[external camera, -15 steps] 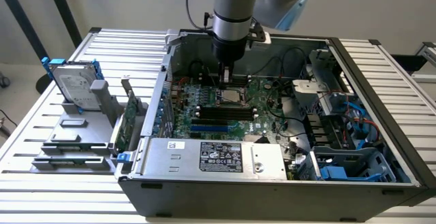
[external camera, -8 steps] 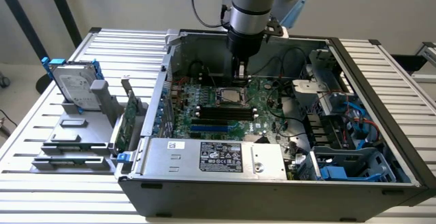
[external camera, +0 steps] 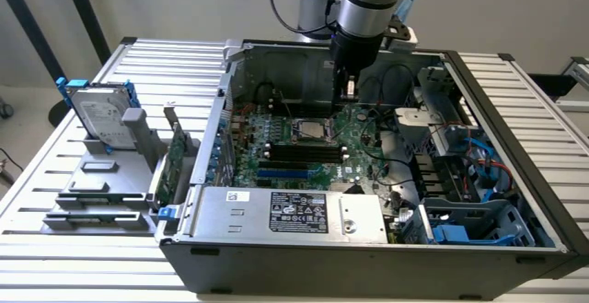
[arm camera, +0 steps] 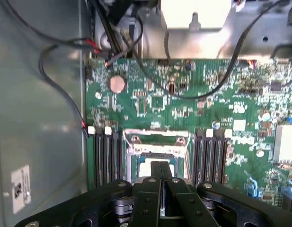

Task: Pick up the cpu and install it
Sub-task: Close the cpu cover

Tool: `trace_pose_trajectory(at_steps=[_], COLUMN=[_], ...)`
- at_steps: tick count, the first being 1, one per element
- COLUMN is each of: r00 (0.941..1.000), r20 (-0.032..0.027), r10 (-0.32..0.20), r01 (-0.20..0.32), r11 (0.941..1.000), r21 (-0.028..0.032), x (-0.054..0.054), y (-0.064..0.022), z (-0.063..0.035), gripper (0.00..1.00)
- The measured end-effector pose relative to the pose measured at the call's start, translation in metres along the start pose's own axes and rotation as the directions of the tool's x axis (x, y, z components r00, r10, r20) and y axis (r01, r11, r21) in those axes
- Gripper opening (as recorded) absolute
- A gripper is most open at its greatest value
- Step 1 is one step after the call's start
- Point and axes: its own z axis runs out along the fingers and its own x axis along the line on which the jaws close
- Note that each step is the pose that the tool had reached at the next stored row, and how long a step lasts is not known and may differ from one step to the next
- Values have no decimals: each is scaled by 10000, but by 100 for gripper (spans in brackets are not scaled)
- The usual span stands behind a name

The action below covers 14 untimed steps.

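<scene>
1. Found cpu (external camera: 313,130) lying flat in the socket (arm camera: 155,135) of the green motherboard (external camera: 359,158), inside the open computer case (external camera: 368,261).
2. Found gripper (arm camera: 160,166) pressed together, pinching nothing, moving above the board beside that socket.
3. Noted hard drive (external camera: 99,118) and green card (external camera: 171,165) standing at the grey rack (external camera: 92,199) outside, at the exterior view's left.

Soft even light, faint shadows, mild glare

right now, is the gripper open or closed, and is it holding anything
Gripper: closed, nothing visibly held, moving above the motherboard beside the socket.
</scene>
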Motion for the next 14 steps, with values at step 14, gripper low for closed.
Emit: trace_pose_trajectory(at_steps=[14], r00=[10000], r20=[-35], r10=[0], r01=[0], r11=[10000], r21=[14], x=[9], y=[439], z=[-31], gripper=[11])
